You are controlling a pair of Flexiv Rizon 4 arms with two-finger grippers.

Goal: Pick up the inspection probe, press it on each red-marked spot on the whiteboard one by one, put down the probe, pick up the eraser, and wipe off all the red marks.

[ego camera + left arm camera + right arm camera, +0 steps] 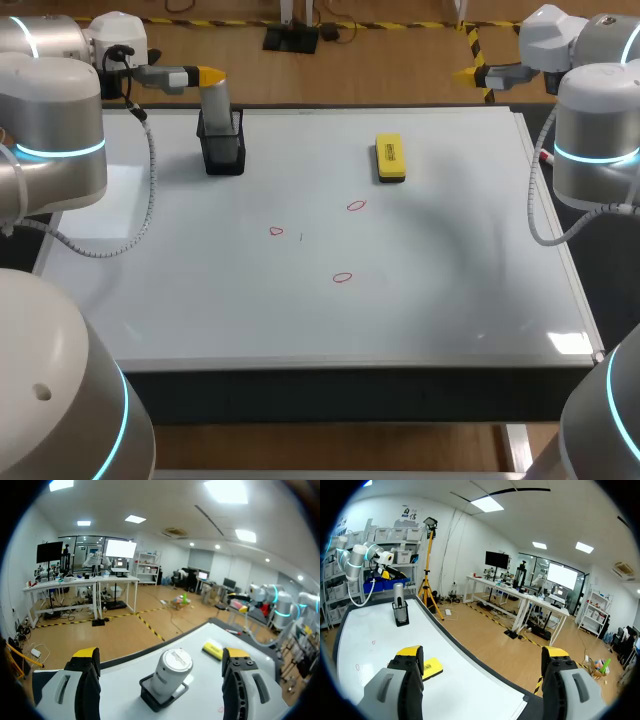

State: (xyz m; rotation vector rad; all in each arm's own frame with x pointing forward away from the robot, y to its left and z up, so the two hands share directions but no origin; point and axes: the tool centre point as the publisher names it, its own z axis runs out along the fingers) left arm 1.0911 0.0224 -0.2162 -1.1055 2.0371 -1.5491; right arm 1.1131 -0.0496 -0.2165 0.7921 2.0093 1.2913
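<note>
- Whiteboard [450, 300]: laid flat over the bench [340, 395]. A black holder [222, 155] is stood on it near the far edge, toward the left arm's side.
- Probe [216, 105]: a grey cylinder, held upright in the holder, with its top projecting well above the rim. It is touched by neither arm.
- Eraser [390, 158]: yellow with a dark base, laid flat on the whiteboard, well to the right of the holder and about as far back.
- Red marks: three small ovals are drawn on the whiteboard, all to the right of the holder and nearer the robot. One [276, 231] lies closest to the holder, one [356, 206] further right, and one [342, 278] furthest forward.
- Left arm [60, 140]: the left jaws are held just to the left of the holder and raised above it. In the left wrist view the yellow-tipped fingers [86, 660] are seen spread wide, with the probe ahead between them but untouched. Nothing is gripped.
- Right arm [595, 140]: the right jaws are held far to the right of the holder, past the whiteboard's far right corner. In the right wrist view the fingers [409, 656] are seen wide apart and empty.
</note>
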